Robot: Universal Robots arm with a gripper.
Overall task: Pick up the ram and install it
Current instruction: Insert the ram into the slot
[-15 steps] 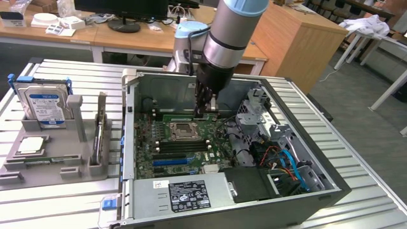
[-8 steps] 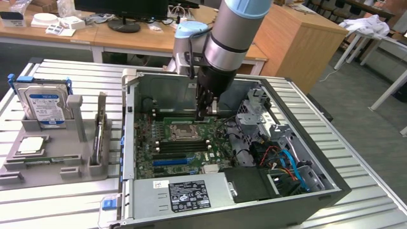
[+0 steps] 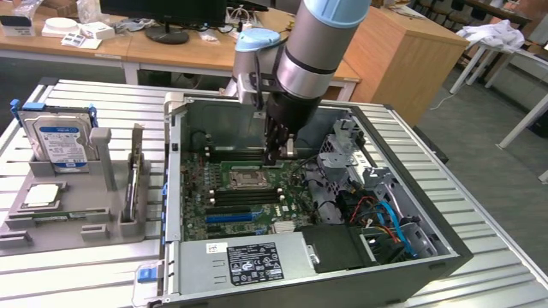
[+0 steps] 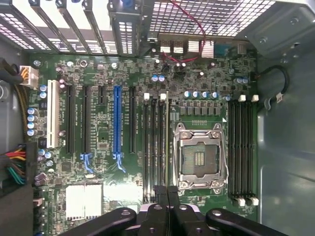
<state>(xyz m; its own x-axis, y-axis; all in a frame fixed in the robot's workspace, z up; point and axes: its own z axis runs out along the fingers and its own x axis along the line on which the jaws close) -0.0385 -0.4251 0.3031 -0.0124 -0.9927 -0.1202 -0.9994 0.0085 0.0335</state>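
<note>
- Ext. view: gripper (image 3: 281, 156) reaches down into the open PC case (image 3: 445, 256), tips just above the mobo (image 3: 214, 192).
- Fingers look clenched, no gap btwn them.
- CPU socket (image 3: 242, 179) is just beside the tips, toward the ext. view's left and nearer the camera.
- Blue slot (image 3: 230, 217) lies past the socket, further from the fingers.
- Tray (image 3: 77, 237) w/ hard drive (image 3: 60, 138) sits outside the case, well apart from the fingers, on the ext. view's left.
- Can't make out the ram by the tips from this angle.
- Wrist view: gripper (image 4: 168, 189) pressed shut, fingers (image 4: 160, 192) almost meeting.
- Thin pale strip, prob. the ram (image 4: 168, 142) on edge, runs straight away from the fingertips along the memory slots.
- One end sits right at the tips; held, touching or just below them, can't tell.
- Can't see whether anything is clamped btwn the fingers.
- CPU socket (image 4: 199, 157) is just beside that strip.
- Blue slot (image 4: 117, 125) is on the strip's other side, past the dark slots.
</note>
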